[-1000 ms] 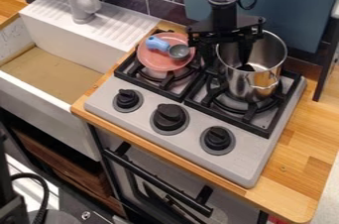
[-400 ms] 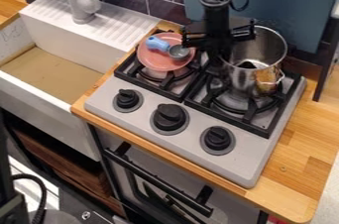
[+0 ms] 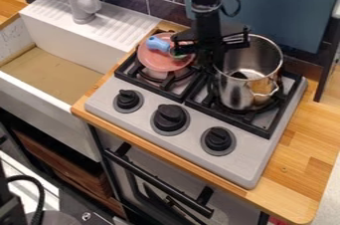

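1. A black 2-finger pincer (image 3: 212,64) hangs from the black robot arm (image 3: 207,20), overlapping the left wall of the tall, shiny, cylindrical metal pot (image 3: 249,92) in the camera view.
2. The pot lies to its right, long axis upright, on the right-hand side of the grey stove (image 3: 136,114).
3. Pincer open, closed or gripping: I cannot tell.
4. Opposite the pot sits 1 round pink plate (image 3: 156,61) bearing a blue handle (image 3: 158,44).

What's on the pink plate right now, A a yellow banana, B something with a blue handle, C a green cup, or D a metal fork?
B, since a blue handle shows on the pink plate, near its upper left edge as the camera sees it.
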### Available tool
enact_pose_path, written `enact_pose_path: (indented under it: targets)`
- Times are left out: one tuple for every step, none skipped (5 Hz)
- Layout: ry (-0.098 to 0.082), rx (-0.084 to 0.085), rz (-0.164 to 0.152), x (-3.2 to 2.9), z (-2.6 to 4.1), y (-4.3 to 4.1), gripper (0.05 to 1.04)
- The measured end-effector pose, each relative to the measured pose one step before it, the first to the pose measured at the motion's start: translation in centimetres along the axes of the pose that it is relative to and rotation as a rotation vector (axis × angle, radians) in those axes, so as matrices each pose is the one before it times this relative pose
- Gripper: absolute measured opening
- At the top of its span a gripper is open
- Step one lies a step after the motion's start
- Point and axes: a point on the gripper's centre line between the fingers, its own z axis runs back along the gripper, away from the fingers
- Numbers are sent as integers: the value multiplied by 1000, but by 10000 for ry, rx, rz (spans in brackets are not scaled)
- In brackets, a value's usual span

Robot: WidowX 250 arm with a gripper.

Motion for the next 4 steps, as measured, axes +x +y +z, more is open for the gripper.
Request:
enact_pose_path:
  targets:
    - [178, -46, -190, -516, 773, 1186, 54]
    - [-25, 12, -151, -533, 227, 1168, 54]
    - [61, 78, -250, -838, 43, 893, 54]
    - [38, 34, -225, -343, 22, 898, 54]
